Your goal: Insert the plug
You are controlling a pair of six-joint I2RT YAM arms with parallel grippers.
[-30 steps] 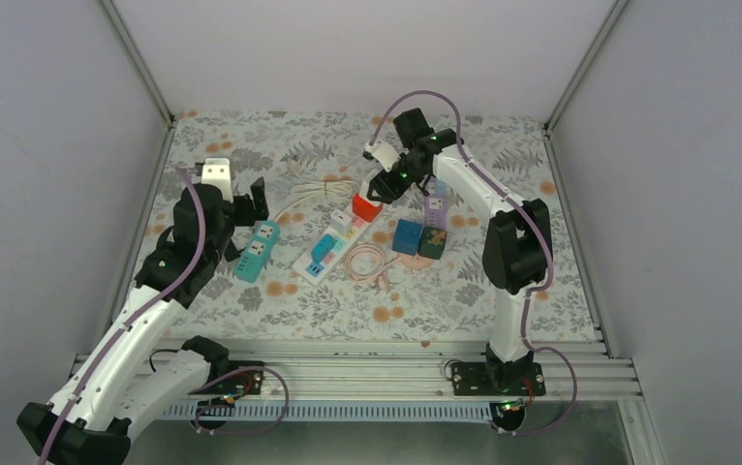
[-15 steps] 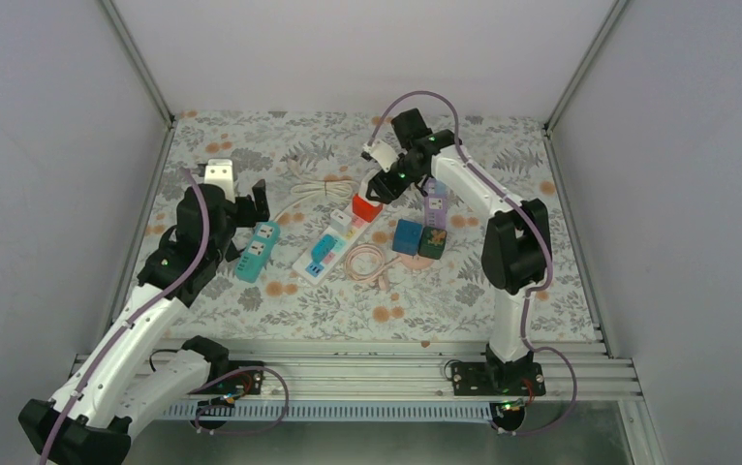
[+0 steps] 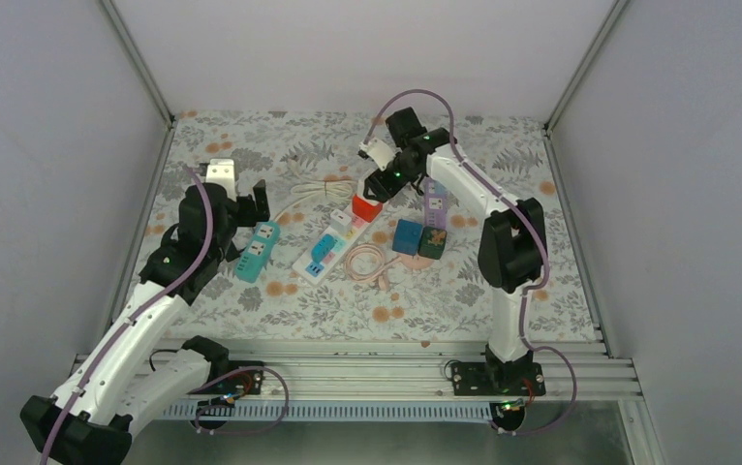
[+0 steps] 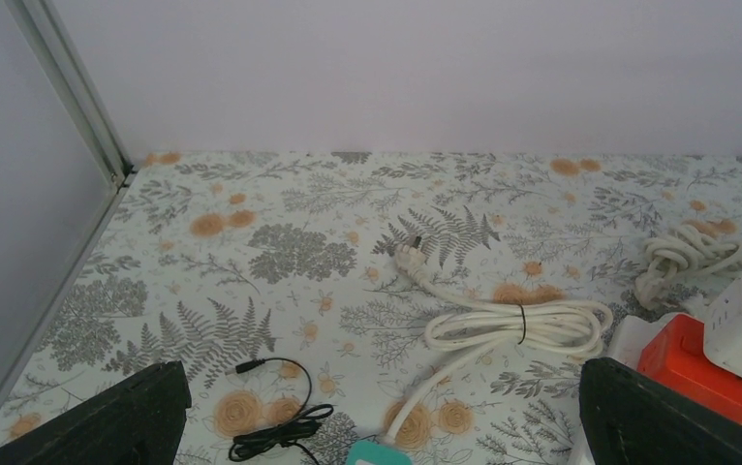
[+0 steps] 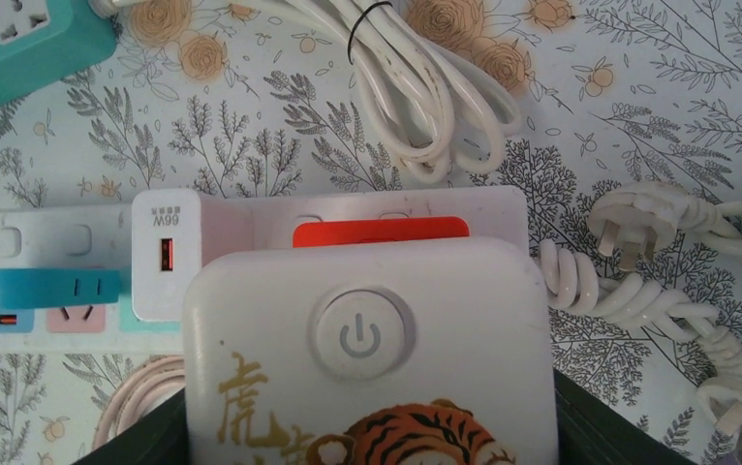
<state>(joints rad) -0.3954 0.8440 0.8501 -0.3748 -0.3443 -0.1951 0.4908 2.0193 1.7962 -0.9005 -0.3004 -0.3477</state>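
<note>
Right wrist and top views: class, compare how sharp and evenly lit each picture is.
Right wrist view: tiger-print cube fills the lower frame, crisp enough to show its power symbol, no glare. Top view: soft even light, faint shadows, small things lack detail.

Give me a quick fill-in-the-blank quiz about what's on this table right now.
1. The right gripper holds a white adapter bearing a picture of a ____.
2. Just beyond the adapter in the right wrist view, the block on the white power strip is coloured ____.
3. The left gripper has its jaws ____, holding nothing.
Missing words: tiger; red; open.
</note>
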